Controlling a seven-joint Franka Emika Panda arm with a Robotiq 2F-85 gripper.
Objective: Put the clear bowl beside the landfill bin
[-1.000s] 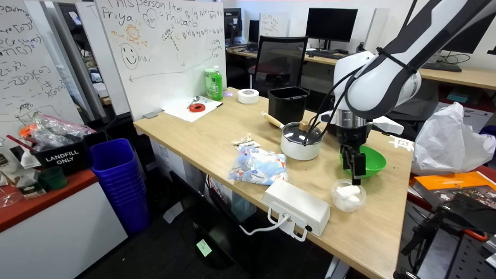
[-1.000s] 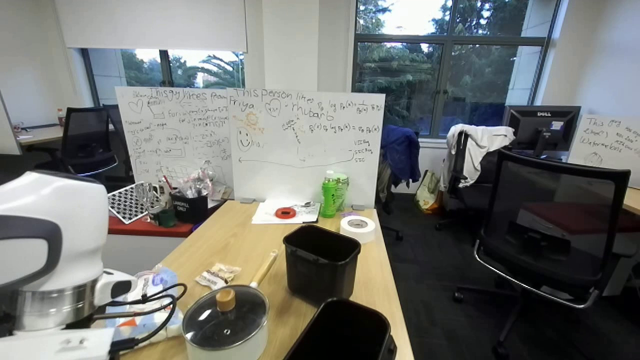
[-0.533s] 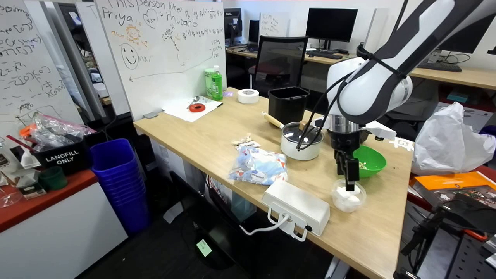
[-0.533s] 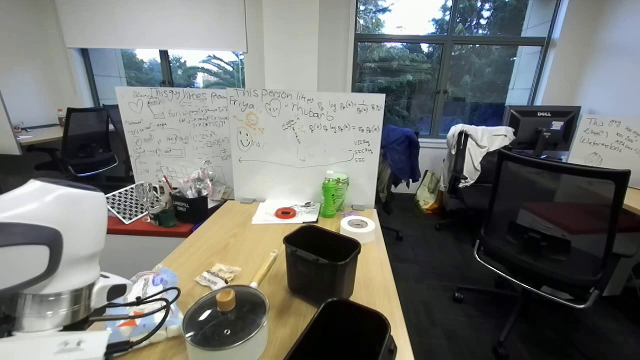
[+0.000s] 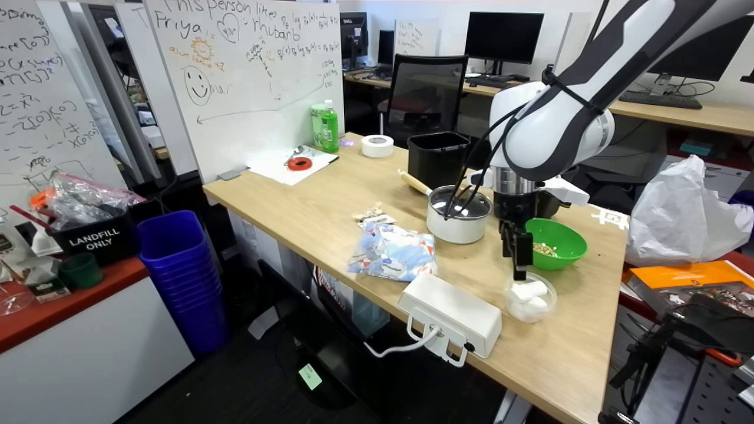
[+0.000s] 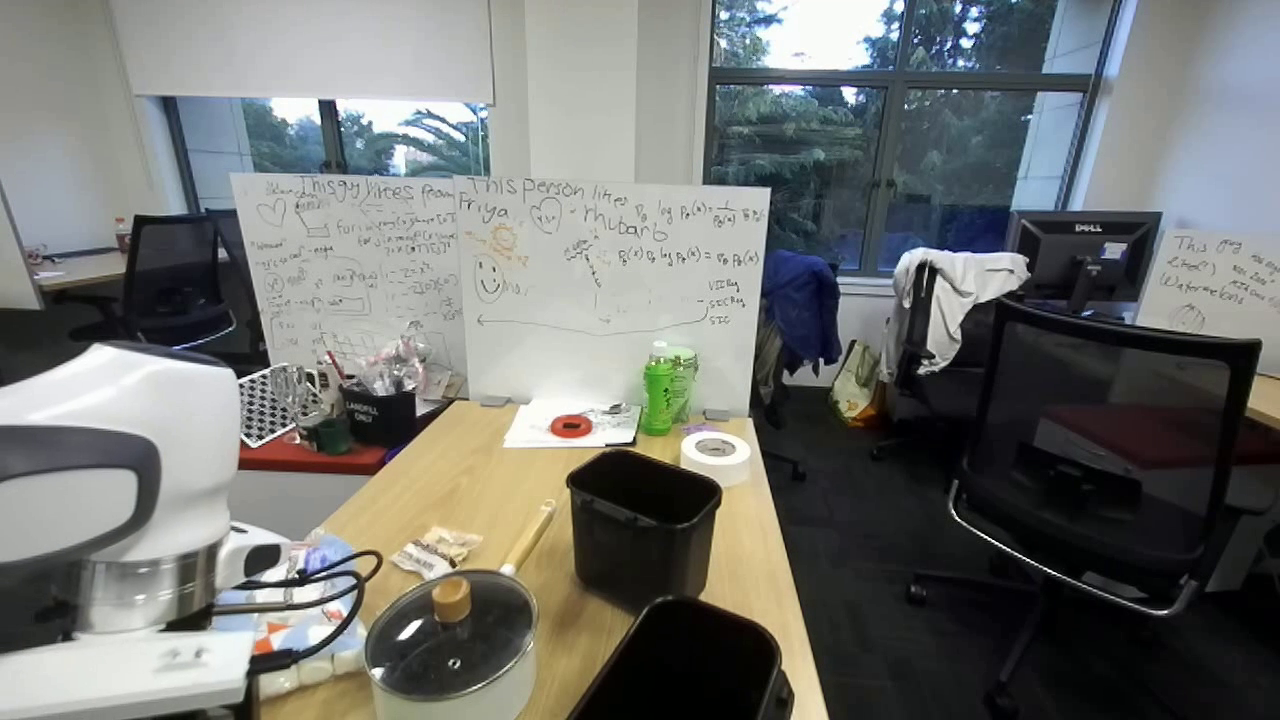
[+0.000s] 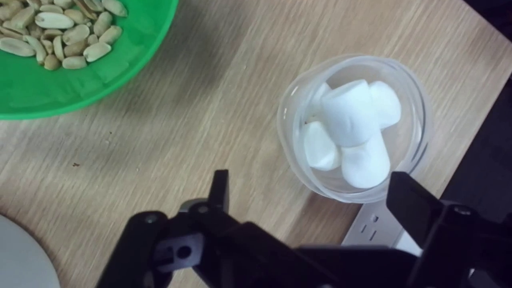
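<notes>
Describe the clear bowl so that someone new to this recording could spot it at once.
On the wooden table in an exterior view, find the long white outlet box at the edge. Just right of it in that picture, in front of the green bowl, is the clear bowl. It is see-through and holds white marshmallows, while the green bowl holds peanuts.

There are two bowls (image 7: 408, 134), one lidded pot (image 6: 480, 655), one landfill bin (image 5: 112, 246), two other black bins (image 6: 640, 550).
</notes>
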